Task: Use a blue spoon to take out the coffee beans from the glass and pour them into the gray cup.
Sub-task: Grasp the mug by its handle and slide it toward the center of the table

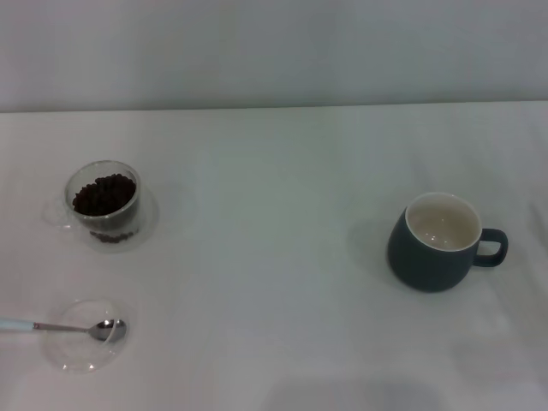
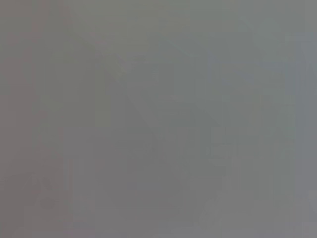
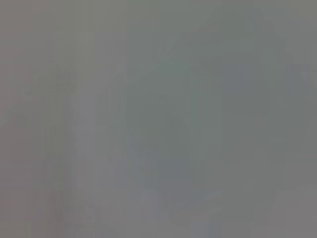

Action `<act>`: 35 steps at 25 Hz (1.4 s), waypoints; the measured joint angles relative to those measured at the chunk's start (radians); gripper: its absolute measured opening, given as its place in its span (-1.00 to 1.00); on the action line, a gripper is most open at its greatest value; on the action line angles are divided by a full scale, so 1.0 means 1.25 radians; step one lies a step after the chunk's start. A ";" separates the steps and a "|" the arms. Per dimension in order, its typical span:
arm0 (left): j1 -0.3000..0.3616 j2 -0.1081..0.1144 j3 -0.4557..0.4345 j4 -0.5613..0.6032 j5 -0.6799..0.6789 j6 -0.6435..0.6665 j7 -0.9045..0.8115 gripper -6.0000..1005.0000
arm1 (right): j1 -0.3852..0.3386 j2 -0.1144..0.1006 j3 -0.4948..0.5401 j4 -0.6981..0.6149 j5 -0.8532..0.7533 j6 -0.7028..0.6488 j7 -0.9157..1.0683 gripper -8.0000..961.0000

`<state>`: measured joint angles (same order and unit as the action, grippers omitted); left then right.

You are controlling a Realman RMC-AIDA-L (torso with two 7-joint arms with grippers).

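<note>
A white table (image 1: 274,257) filled most of the head view, with a pale wall behind it along the top of the frame.

In the left part of the frame, a little above the middle, stood the glass (image 1: 104,203), upright and clear, holding a dark heap of the coffee beans (image 1: 104,193) that reached near its rim. Some beans also showed through the clear wall low down at its base.

Below it, in the lower left corner, lay a flat shallow clear dish (image 1: 86,345). The blue spoon (image 1: 64,326) lay across this dish, its shiny metal bowl resting on the dish's right side and its thin stem running left to the pale blue handle, which reached the left edge of the frame. Spoon and glass were apart from each other.

Well apart from both, in the right part of the frame at mid height, stood the gray cup (image 1: 432,248), upright, its cream inside bare and its loop handle pointing right.

Neither the left hand nor the right hand appeared in the head view, and both wrist views showed only a flat gray blur, so whether either hand's fingers were apart or together could not be told.
</note>
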<state>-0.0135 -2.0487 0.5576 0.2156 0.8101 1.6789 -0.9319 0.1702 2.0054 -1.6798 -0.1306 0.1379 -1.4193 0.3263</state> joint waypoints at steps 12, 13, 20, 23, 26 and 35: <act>-0.030 -0.001 -0.001 0.039 -0.002 -0.024 0.053 0.74 | -0.059 0.004 -0.169 0.080 0.000 -0.094 0.063 0.81; -0.033 -0.001 -0.001 0.039 -0.002 -0.024 0.057 0.74 | -0.058 0.004 -0.184 0.078 0.000 -0.088 0.062 0.81; -0.042 -0.005 -0.001 0.036 -0.002 -0.030 0.076 0.74 | -0.044 0.006 -0.250 0.022 0.000 0.018 0.058 0.81; -0.039 -0.009 -0.001 0.038 -0.003 -0.030 0.081 0.73 | -0.036 0.006 -0.260 0.000 0.000 0.066 0.046 0.81; -0.038 -0.010 -0.001 0.039 -0.004 -0.030 0.081 0.74 | -0.028 0.006 -0.262 -0.015 0.000 0.103 0.034 0.81; -0.035 -0.010 -0.001 0.034 -0.014 -0.030 0.102 0.74 | -0.023 0.007 -0.262 -0.032 0.007 0.182 0.009 0.79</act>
<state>-0.0577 -2.0617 0.5568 0.2585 0.7920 1.6410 -0.8043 0.1412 2.0138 -2.0074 -0.1708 0.1465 -1.1923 0.3372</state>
